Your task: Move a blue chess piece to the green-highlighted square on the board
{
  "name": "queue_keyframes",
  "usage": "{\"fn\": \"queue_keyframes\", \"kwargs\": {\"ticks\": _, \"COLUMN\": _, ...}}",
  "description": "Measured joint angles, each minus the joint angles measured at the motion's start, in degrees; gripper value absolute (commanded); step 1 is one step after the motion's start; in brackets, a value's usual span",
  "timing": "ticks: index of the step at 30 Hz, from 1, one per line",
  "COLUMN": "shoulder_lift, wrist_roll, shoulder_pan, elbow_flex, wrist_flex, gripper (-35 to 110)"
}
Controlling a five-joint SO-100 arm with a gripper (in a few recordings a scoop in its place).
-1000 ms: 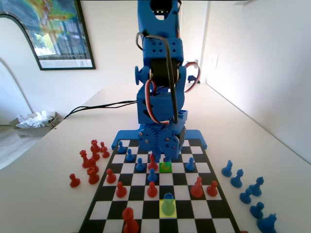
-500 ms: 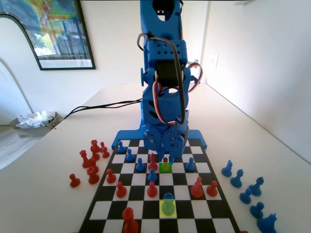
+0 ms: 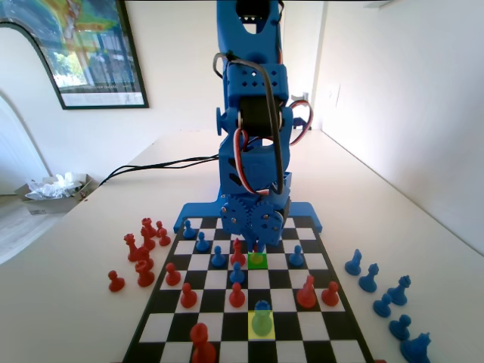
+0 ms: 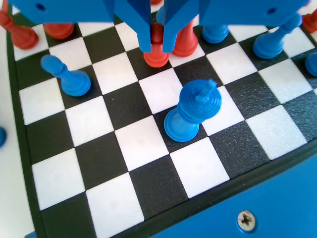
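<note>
In the fixed view the blue chess piece (image 3: 262, 316), its lower body tinted green, stands on a yellow square near the front of the board (image 3: 227, 327). The green-highlighted square (image 3: 258, 264) lies three rows farther back in the same column. My gripper (image 3: 257, 244) hangs low right over it. In the wrist view the gripper (image 4: 157, 49) has both jaws close together, pressed against the head of a red pawn (image 4: 157, 59). The pawn's base rests on a black square.
In the wrist view a blue piece with a ringed head (image 4: 195, 106) stands two squares nearer than the jaws. A second red piece (image 4: 186, 43) is right beside them, and a blue pawn (image 4: 67, 78) is to the left. In the fixed view, captured red pieces (image 3: 144, 249) lie left of the board and blue ones (image 3: 378, 291) right.
The arm swung slightly right, then settled back over the green square. The red head seen there half a second ago is now covered by the jaws.
</note>
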Motion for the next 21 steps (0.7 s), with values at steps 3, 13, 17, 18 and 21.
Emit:
{"fn": "queue_keyframes", "kwargs": {"ticks": 3, "shoulder_lift": 0.0, "wrist_roll": 1.3, "shoulder_pan": 0.0, "elbow_flex": -1.7, "wrist_flex": 2.3, "gripper": 1}}
{"fn": "queue_keyframes", "kwargs": {"ticks": 13, "shoulder_lift": 5.3, "wrist_roll": 6.0, "shoulder_pan": -1.7, "elbow_flex": -11.2, "wrist_flex": 14.9, "gripper": 1}}
{"fn": "queue_keyframes", "kwargs": {"ticks": 17, "shoulder_lift": 10.9, "wrist_roll": 5.5, "shoulder_pan": -1.1, "elbow_flex": -12.6, "wrist_flex": 21.0, "gripper": 1}}
{"fn": "queue_keyframes", "kwargs": {"ticks": 18, "shoulder_lift": 12.3, "wrist_roll": 5.5, "shoulder_pan": -1.1, "elbow_flex": -12.7, "wrist_flex": 22.7, "gripper": 1}}
{"fn": "queue_keyframes", "kwargs": {"ticks": 21, "shoulder_lift": 17.7, "wrist_roll": 3.4, "shoulder_pan": -0.5, "elbow_flex": -12.7, "wrist_flex": 27.3, "gripper": 1}}
